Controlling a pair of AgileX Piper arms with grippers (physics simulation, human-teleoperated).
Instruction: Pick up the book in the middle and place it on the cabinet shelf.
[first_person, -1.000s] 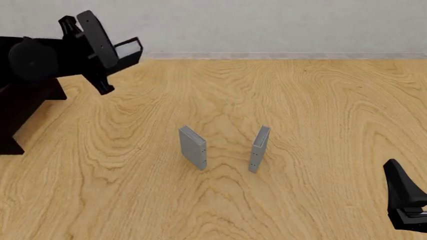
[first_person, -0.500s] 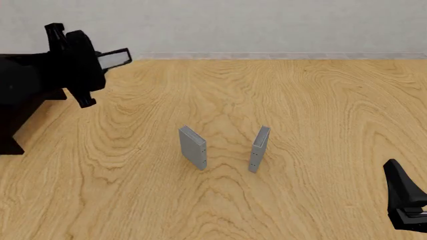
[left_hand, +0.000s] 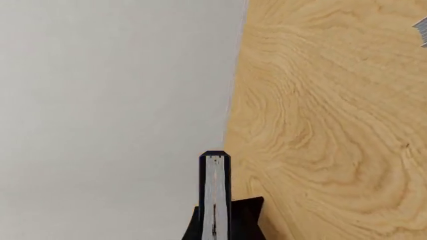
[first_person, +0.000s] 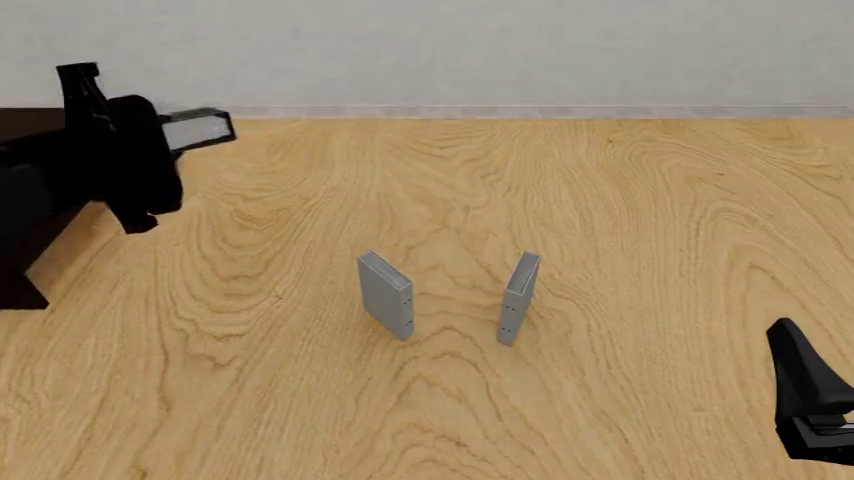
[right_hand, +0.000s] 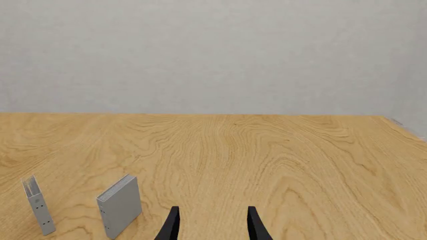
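Observation:
My left gripper (first_person: 144, 145) is shut on the book (first_person: 198, 128), a black-covered volume with white page edges, and holds it in the air at the table's far left. It hangs to the right of the dark cabinet shelf (first_person: 20, 270), whose body is partly hidden by the arm. The left wrist view shows the book (left_hand: 214, 195) edge-on between the dark fingers (left_hand: 248, 220). My right gripper (first_person: 814, 410) rests low at the near right. Its fingers (right_hand: 173, 226) stand open with nothing between them.
Two thin grey books stand upright mid-table, one on the left (first_person: 386, 295) and one on the right (first_person: 518, 298). The right wrist view shows both grey books (right_hand: 120, 205) (right_hand: 37, 206). A pale wall runs along the table's far edge.
My left arm has carried the book leftward and slightly down, closer to the cabinet. The right arm and the grey books have not moved.

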